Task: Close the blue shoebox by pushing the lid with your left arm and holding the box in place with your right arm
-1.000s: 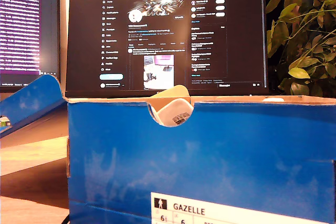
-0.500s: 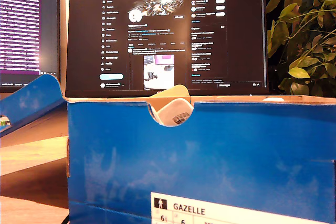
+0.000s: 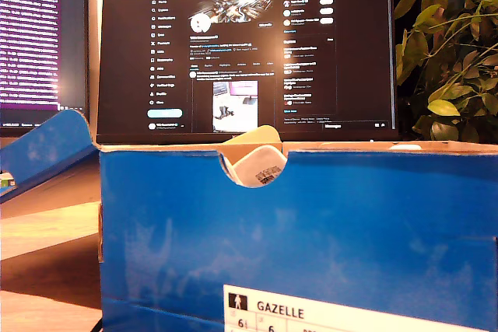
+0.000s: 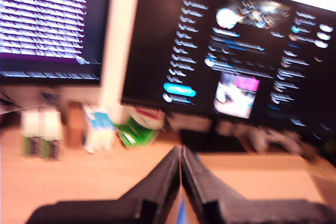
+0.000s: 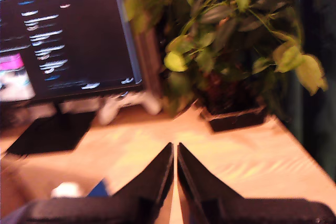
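The blue shoebox (image 3: 311, 231) fills the lower right of the exterior view, its near wall facing the camera with a white GAZELLE label (image 3: 327, 312) at the bottom edge. The box stands open: its blue lid (image 3: 47, 149) sticks out at a slant at the middle left of the frame, hinged off the box's left end. A semicircular notch cut in the top rim shows a white shoe part (image 3: 257, 167) inside. Behind the box stand a large monitor (image 3: 249, 52) with a dark page, a second monitor (image 3: 43, 36) at the upper left, and a leafy plant (image 3: 451, 52) at the upper right. The wooden bench (image 3: 47, 239) shows at the lower left.

Neither arm appears in the exterior view. In the first wrist view, blurred, the first gripper (image 4: 181, 156) has its black fingers pressed together with nothing between them, above the bench. In the second wrist view the second gripper (image 5: 174, 153) is likewise closed and empty, pointing toward the plant pot (image 5: 236, 116).
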Available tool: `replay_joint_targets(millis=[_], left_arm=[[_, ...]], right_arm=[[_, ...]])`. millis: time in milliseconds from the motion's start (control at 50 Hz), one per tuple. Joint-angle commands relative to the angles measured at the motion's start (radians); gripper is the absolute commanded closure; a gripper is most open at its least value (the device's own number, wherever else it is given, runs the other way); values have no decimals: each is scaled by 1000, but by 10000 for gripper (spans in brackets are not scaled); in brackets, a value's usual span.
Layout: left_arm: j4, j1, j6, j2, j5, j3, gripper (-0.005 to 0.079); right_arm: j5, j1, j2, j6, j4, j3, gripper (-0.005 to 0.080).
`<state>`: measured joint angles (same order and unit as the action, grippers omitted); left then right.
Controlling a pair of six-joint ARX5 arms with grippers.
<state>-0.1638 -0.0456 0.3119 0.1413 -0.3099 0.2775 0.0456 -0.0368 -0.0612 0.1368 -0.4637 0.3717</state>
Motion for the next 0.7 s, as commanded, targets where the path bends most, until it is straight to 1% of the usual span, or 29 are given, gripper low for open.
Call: replay_joint_targets(millis=[0, 180, 280, 320, 340, 380, 460, 520, 560, 600, 620, 680], left_arm=[[-14, 3, 3, 74, -27, 9, 761], [-17, 2, -5, 280, -84, 60, 761], [-16, 2, -48, 399, -116, 87, 761], [-15, 2, -48, 453, -129, 100, 761], [-16, 1, -74, 479, -132, 107, 761], [-15, -1, -76, 533, -137, 123, 761], [-15, -7, -130, 629, -163, 154, 761], [-16, -13, -138, 699, -169, 181, 761], [-16, -17, -169, 741, -175, 199, 761], [-15, -23, -169, 784, -181, 217, 761], [-15, -26, -195, 805, -182, 225, 761], [-15, -37, -218, 863, -182, 252, 761]], right_arm=[[38, 4, -54, 28, -27, 13, 763], [166, 4, -175, 100, -54, 37, 763], [230, 4, -244, 104, -54, 37, 763], [251, 4, -270, 104, -54, 37, 763], [262, 4, -282, 104, -54, 37, 763], [277, 4, -310, 104, -53, 37, 763], [322, 4, -359, 108, -53, 37, 763], [341, 5, -399, 129, -53, 37, 763], [369, 6, -422, 129, -51, 37, 763], [378, 6, -444, 129, -50, 37, 763], [386, 8, -457, 129, -48, 37, 763], [402, 11, -489, 129, -42, 37, 763]])
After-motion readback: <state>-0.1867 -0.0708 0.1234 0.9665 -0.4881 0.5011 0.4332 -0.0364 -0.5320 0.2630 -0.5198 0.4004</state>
